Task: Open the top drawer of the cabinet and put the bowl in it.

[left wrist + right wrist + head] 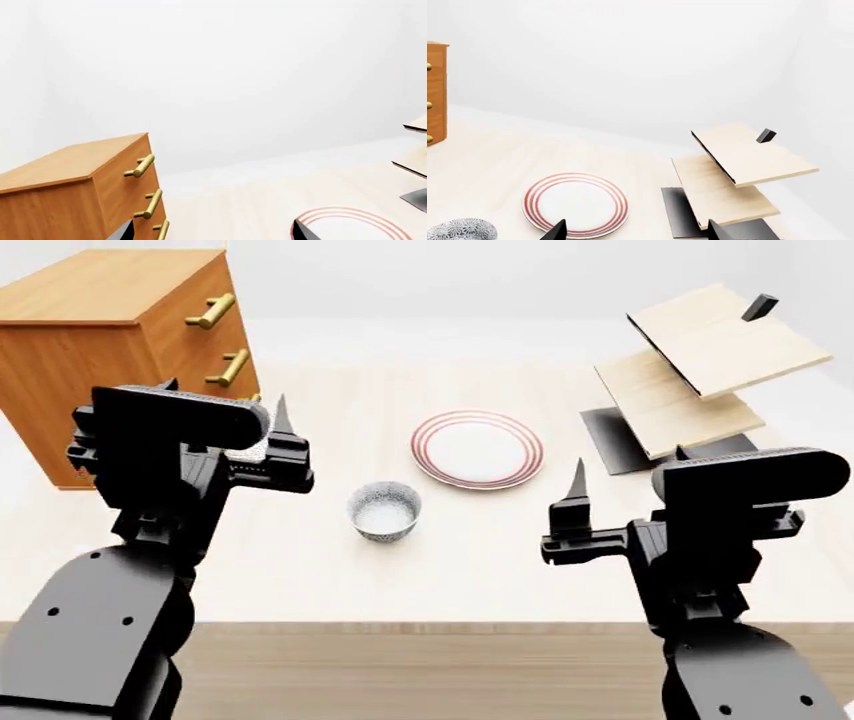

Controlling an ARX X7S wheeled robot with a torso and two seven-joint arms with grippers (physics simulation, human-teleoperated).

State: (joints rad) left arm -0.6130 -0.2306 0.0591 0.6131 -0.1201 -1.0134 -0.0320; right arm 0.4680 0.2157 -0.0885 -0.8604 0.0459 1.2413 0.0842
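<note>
Both arms black, matte, chunky. Left gripper (276, 445), right gripper (577, 502): boxy black block on top, thin pointed black fingers like spikes. Forearms fat, rounded, dark grey-black, small round screw holes dotted at 6 o'clock ends.

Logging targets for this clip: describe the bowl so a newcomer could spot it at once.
Start at the orange-brown cabinet at the table's far left, then look right to the red-ringed plate mid-table. The bowl stands just nearer the robot and left of that plate, apart from it: small, deep, speckled grey inside, where the plate is flat.
</note>
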